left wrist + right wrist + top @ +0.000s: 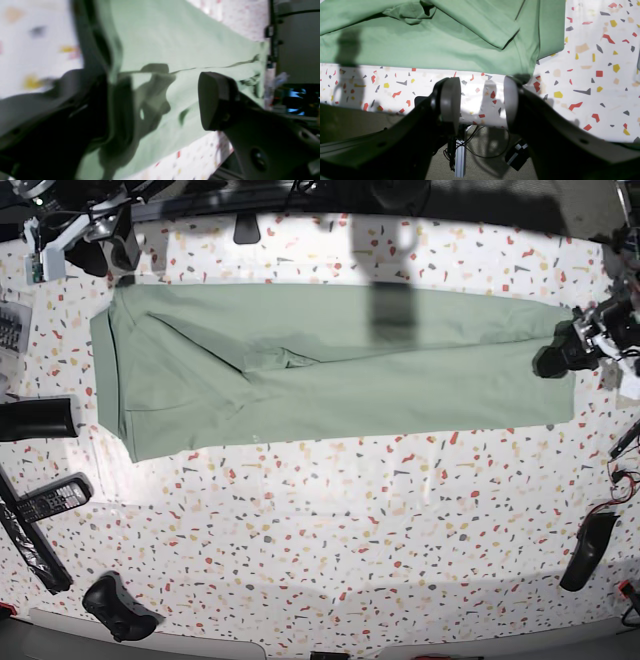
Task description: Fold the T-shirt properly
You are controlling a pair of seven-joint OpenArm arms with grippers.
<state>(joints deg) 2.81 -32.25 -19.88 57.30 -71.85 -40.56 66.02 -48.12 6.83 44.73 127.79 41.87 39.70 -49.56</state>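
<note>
Pale green cloth, the T-shirt [330, 365], lies folded into a long band across the far half of the speckled desk [330, 540], reaching almost from edge to edge. The left gripper [160, 100] has its jaws spread wide at the shirt's end, cloth lying between them. The right gripper [482, 100], jaws apart and empty, hovers at the desk's edge just beside the shirt's other end.

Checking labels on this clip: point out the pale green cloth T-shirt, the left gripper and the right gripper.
pale green cloth T-shirt [400, 370]: base view, flat middle of the folded body.
left gripper [160, 100]: left wrist view, midway between its open fingertips.
right gripper [480, 100]: right wrist view, gap between the two pads.
</note>
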